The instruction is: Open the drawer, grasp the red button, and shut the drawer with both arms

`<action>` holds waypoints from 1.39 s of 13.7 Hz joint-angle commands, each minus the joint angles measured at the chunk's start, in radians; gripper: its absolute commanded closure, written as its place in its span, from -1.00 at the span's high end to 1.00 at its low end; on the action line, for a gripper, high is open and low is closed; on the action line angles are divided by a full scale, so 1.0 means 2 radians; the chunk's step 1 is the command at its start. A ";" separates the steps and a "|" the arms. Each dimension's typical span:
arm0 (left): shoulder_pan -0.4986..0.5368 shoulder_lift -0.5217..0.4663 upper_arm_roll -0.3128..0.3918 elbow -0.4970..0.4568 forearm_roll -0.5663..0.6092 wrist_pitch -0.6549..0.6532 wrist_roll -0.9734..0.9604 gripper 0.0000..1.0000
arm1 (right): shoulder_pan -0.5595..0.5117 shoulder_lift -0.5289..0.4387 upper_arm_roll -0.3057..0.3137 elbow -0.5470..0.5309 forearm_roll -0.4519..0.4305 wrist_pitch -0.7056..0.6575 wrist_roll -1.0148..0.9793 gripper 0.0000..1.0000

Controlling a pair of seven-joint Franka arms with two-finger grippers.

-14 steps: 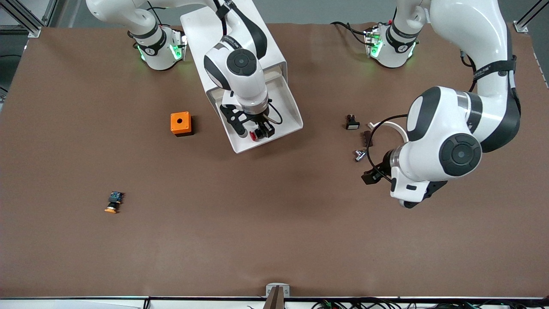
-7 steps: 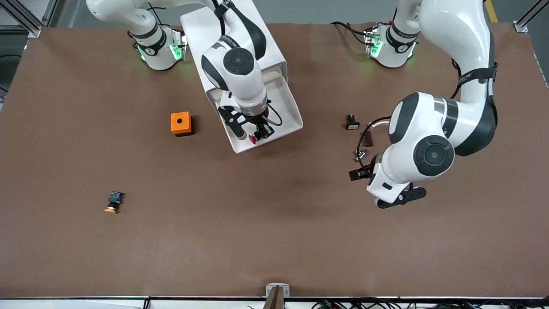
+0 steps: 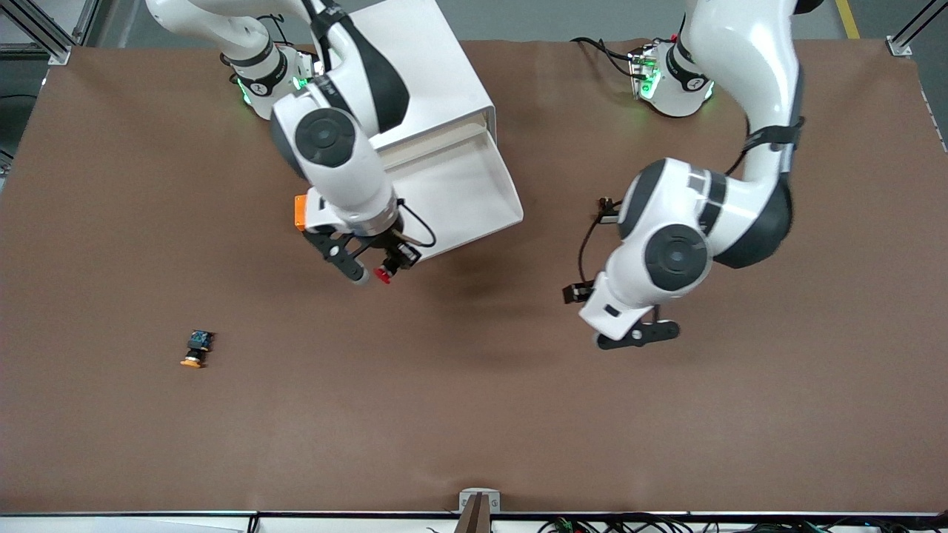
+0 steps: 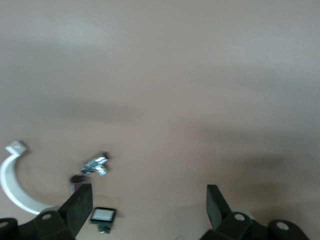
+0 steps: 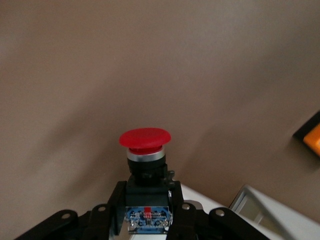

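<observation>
The drawer [image 3: 463, 194] stands pulled out of the white cabinet [image 3: 415, 66], and its tray looks empty. My right gripper [image 3: 376, 271] is shut on the button [image 3: 383, 275], holding it by its black body with the red cap pointing away, in the air over the table just off the drawer's front corner. In the right wrist view the button [image 5: 145, 138] sits between my right gripper's [image 5: 146, 200] fingers, and the drawer's white corner [image 5: 270, 212] shows beside it. My left gripper [image 3: 631, 337] is open and empty over bare table toward the left arm's end; the left wrist view shows it [image 4: 147, 205] spread wide.
An orange cube [image 3: 299, 211] is half hidden under the right arm. A yellow-orange capped button [image 3: 195, 349] lies nearer the front camera. Small parts lie near the left arm: a white-faced switch [image 4: 103, 216], a metal piece [image 4: 96, 165] and a white curved strip [image 4: 12, 182].
My right gripper lifted the button out of the drawer and carried it over the table past the drawer's front corner. My left arm swung in toward the middle of the table.
</observation>
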 commanded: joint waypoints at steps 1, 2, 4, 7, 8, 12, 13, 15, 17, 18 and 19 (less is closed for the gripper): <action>-0.028 0.015 0.002 -0.002 0.005 0.028 -0.047 0.99 | -0.053 -0.003 0.008 -0.001 0.000 -0.008 -0.116 -0.99; -0.042 0.023 -0.001 -0.002 0.000 0.043 -0.082 0.99 | -0.075 -0.002 0.008 -0.003 0.000 -0.010 -0.166 -0.99; -0.065 0.036 -0.005 -0.004 -0.016 0.075 -0.132 0.99 | -0.118 0.003 0.008 -0.005 0.002 -0.014 -0.250 -0.99; -0.088 0.043 -0.012 -0.011 -0.054 0.077 -0.198 0.99 | -0.168 0.017 0.008 -0.005 0.003 -0.013 -0.342 -0.99; -0.103 0.044 -0.012 -0.019 -0.055 0.077 -0.207 0.99 | -0.184 0.024 0.008 -0.005 0.004 -0.010 -0.371 -0.99; -0.121 0.049 -0.017 -0.033 -0.058 0.071 -0.208 0.99 | -0.231 0.056 0.008 -0.005 0.004 0.012 -0.466 -0.99; -0.121 0.047 -0.024 -0.034 -0.064 0.065 -0.211 0.99 | -0.238 0.063 0.009 -0.005 0.004 0.014 -0.485 -0.99; -0.121 0.046 -0.042 -0.034 -0.071 0.037 -0.215 0.99 | -0.248 0.076 0.008 -0.005 0.005 0.022 -0.510 -0.99; -0.121 0.046 -0.061 -0.034 -0.079 0.006 -0.231 0.99 | -0.264 0.090 0.009 -0.008 0.005 0.031 -0.542 -0.99; -0.121 0.046 -0.069 -0.034 -0.090 -0.007 -0.243 0.99 | -0.269 0.095 0.009 -0.008 0.005 0.033 -0.551 -0.99; -0.121 0.046 -0.078 -0.034 -0.099 -0.021 -0.252 0.99 | -0.271 0.101 0.009 -0.009 0.005 0.041 -0.553 -0.99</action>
